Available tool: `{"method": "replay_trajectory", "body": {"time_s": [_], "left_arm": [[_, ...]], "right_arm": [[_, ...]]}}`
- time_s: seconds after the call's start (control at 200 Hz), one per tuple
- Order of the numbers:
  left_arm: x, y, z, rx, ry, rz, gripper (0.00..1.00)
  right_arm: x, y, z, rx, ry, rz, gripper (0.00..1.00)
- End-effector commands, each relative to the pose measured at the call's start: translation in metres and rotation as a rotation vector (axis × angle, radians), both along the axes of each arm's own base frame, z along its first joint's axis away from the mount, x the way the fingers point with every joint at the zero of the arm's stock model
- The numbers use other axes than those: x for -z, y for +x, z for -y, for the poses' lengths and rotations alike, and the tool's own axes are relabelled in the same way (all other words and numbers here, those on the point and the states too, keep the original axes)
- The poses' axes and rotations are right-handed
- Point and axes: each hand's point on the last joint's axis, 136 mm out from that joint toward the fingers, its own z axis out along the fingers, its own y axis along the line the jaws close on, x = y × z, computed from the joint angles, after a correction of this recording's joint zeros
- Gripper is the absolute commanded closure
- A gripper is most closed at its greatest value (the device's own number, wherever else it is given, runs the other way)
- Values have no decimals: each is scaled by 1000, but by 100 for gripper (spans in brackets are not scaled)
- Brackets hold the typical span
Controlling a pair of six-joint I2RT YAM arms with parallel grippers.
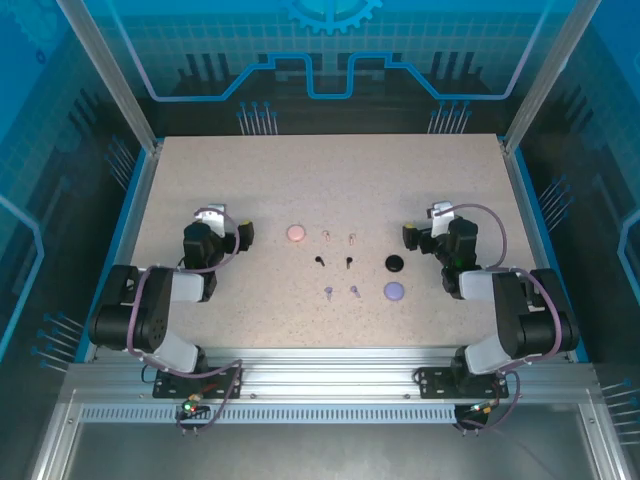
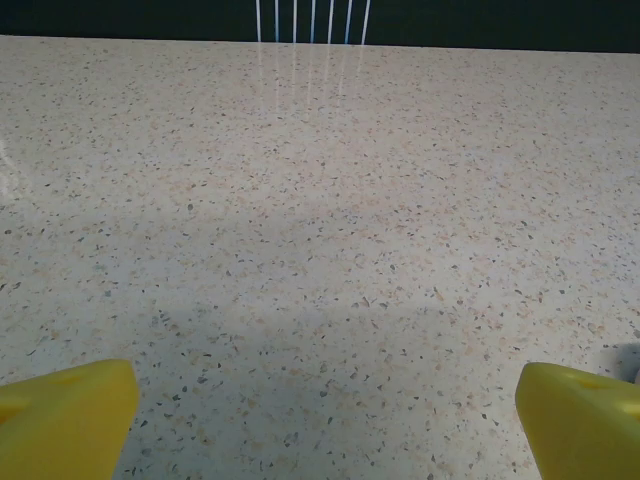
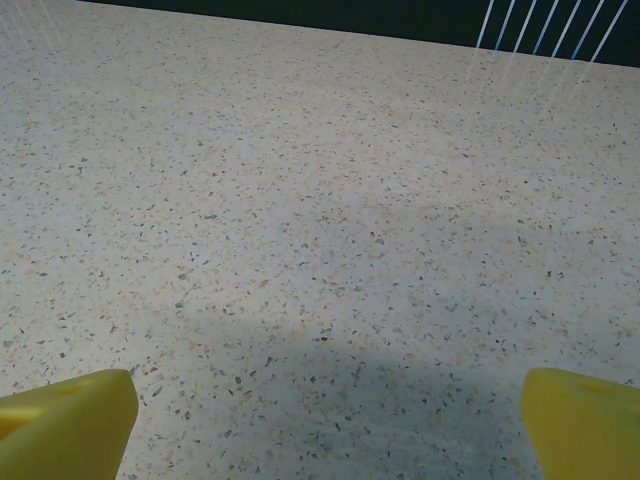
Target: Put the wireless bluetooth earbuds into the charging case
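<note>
The wireless bluetooth earbuds lie mid-table in three pairs: pale pink (image 1: 326,235), black (image 1: 320,261) and lavender (image 1: 329,292). A round pink charging case (image 1: 296,233) sits left of them. A black case (image 1: 394,263) and a lavender case (image 1: 394,291) sit to their right. My left gripper (image 1: 212,218) rests left of the pink case, well apart from it. Its yellow fingers (image 2: 65,415) stand wide open over bare table, as the left gripper (image 2: 325,420) holds nothing. My right gripper (image 1: 440,213) is right of the black case; the right gripper (image 3: 330,425) is open and empty too.
The speckled beige table (image 1: 320,170) stretches away beyond the earbuds to a dark back wall with thin light stripes (image 2: 310,20). Blue rails and transparent panels (image 1: 130,230) border the table on both sides.
</note>
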Motion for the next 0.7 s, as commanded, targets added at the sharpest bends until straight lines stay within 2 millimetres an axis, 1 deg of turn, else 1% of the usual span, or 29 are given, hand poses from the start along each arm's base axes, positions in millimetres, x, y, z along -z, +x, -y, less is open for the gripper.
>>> {"method": "replay_trajectory", "body": {"time_s": [0.0, 0.58, 0.695], "left_arm": [[-2, 2, -6, -29, -15, 6, 1], [-2, 3, -6, -30, -16, 2, 1], [-2, 3, -2, -15, -4, 6, 1]], "right_arm": [[-4, 5, 3, 11, 6, 5, 0], [-4, 5, 4, 6, 17, 3, 0], [-4, 5, 4, 7, 16, 4, 0]]}}
